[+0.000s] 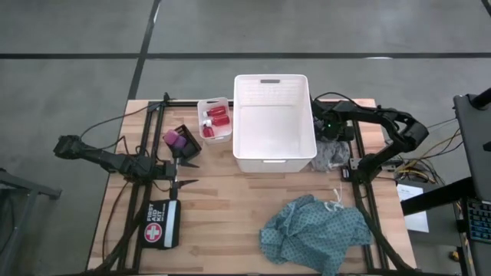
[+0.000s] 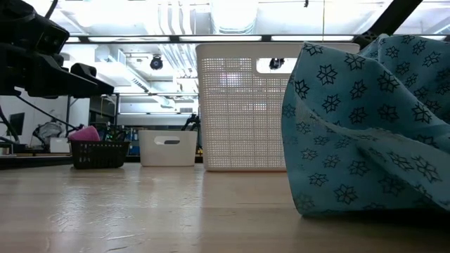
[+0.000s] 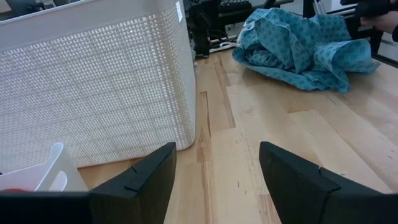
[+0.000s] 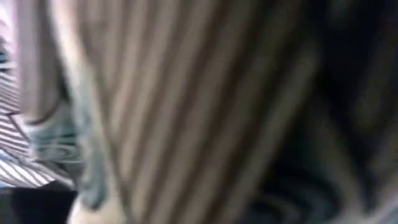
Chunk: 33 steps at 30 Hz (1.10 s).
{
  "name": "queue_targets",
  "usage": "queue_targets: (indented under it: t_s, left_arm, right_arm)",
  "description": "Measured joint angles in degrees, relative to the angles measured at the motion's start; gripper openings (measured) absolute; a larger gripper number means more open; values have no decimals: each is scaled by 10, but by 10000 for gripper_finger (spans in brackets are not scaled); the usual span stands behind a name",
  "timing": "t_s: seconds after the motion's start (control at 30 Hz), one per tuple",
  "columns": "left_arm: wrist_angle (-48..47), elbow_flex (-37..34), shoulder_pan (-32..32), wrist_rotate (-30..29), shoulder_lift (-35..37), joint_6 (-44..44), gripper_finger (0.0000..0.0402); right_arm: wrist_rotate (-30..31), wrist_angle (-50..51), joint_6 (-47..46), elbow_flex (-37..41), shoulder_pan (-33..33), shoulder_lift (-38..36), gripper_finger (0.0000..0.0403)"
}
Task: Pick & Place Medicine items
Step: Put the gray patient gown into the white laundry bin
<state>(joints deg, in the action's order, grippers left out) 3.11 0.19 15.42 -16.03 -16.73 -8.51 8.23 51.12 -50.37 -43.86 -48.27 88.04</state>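
Small red bottles (image 1: 217, 116) with white caps lie in a little white bin (image 1: 202, 108) just left of the big white basket (image 1: 274, 121). A teal patterned cloth (image 1: 316, 232) lies crumpled at the table's near right. The left gripper (image 1: 188, 173) hovers low left of the basket, fingers (image 3: 144, 182) parted, empty. The right gripper (image 1: 331, 149) reaches down onto a grey cloth (image 1: 335, 157) beside the basket's right wall; its jaws' state cannot be told, its wrist view being a blur.
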Motion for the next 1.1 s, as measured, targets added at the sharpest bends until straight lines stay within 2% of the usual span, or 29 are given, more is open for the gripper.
queue_targets:
  t_s: [0.27, 0.63, 0.93, 1.1]
  left_arm:
    - [0, 0, 0, 0, 0, 0, 234]
    - [0, 0, 0, 0, 0, 0, 235]
    - [0, 0, 0, 0, 0, 0, 235]
    - [0, 0, 0, 0, 0, 0, 235]
  right_arm:
    - [2, 3, 5, 1, 0, -5, 196]
    - [7, 6, 28, 1, 0, -5, 35]
    - [22, 8, 36, 1, 0, -8, 34]
    - [43, 43, 12, 4, 0, -37, 34]
